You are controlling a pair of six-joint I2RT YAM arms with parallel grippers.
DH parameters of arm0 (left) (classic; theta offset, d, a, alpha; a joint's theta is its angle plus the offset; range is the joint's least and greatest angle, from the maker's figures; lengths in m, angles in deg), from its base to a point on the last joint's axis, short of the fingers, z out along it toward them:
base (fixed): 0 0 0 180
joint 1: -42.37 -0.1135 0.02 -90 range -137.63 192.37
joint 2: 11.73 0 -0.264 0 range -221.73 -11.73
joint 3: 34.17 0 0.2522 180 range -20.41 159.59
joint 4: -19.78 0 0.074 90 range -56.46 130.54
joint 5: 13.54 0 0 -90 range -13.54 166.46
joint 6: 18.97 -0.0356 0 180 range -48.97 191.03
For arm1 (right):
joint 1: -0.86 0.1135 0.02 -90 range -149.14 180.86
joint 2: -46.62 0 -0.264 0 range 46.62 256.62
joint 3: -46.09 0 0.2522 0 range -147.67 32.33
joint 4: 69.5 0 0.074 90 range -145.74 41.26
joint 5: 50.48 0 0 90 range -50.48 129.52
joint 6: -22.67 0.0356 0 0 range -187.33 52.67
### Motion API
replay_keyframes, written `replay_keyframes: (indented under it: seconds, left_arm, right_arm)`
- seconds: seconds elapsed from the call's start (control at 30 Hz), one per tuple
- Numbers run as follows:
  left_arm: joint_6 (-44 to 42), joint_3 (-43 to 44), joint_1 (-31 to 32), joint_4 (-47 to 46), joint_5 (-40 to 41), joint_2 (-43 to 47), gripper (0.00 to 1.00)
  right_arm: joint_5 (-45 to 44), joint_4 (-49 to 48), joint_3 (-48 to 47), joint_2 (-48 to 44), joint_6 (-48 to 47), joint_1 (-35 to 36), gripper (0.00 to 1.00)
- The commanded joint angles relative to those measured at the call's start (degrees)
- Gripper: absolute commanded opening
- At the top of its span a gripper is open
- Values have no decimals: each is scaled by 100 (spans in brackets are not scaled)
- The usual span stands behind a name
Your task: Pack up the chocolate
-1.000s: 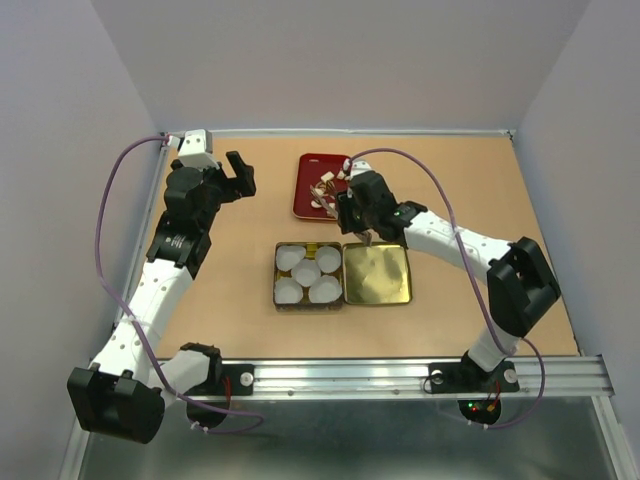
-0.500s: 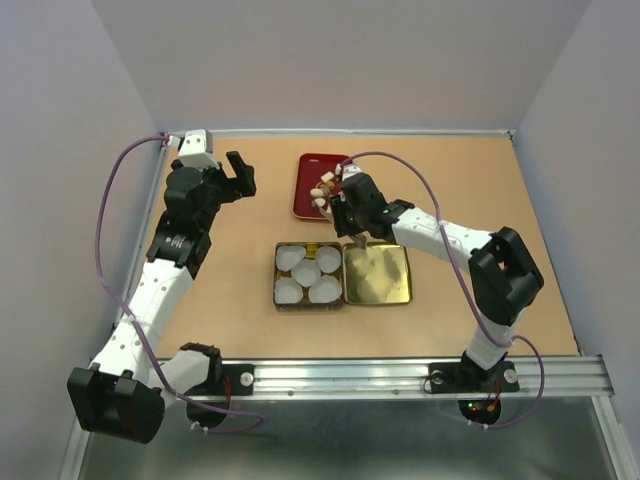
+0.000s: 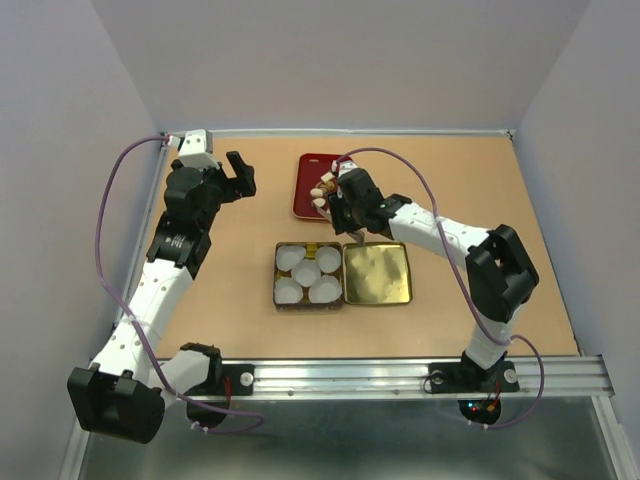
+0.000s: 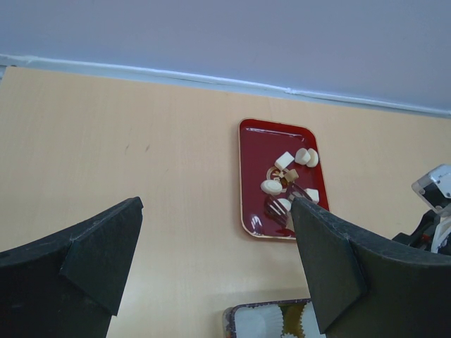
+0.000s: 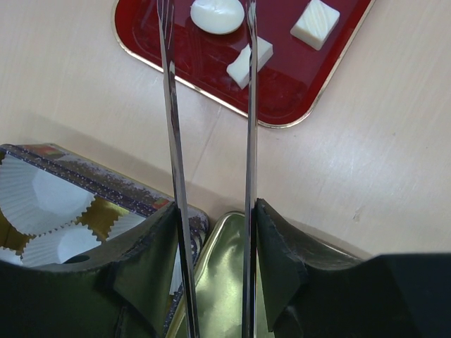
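Two tweezer arms (image 5: 171, 105) by rim-side chocolate (image 5: 236, 70)

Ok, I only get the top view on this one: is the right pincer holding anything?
Observer: Yes. The right wrist view shows the right pincer clamped on long metal tweezers, prongs apart.
Operator: Anything between the prongs?
Observer: A round white chocolate on the red tray shows between them; their tips run out of frame.
Operator: All white pieces?
Observer: No, the left wrist view shows a light brown piece among them.
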Motion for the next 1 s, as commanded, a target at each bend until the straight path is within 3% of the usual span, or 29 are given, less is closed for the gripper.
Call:
replay_keyframes:
  seconds: [0.0, 0.3, 0.5, 0.97]
  left_arm:
    - [12, 72, 23, -170, -40, 119, 99]
    - [29, 81, 23, -161, -75, 110, 99]
    - [29, 81, 23, -170, -75, 146, 99]
    - [29, 72, 23, -170, -57, 154, 99]
  right_arm:
    - [64, 197, -402, 117, -108, 31, 51]
    - [-15, 566, -639, 275, -231, 93, 49]
    - [-120, 698, -771, 311, -275, 128, 41]
    - [-130, 716, -939, -392, -346, 145, 39]
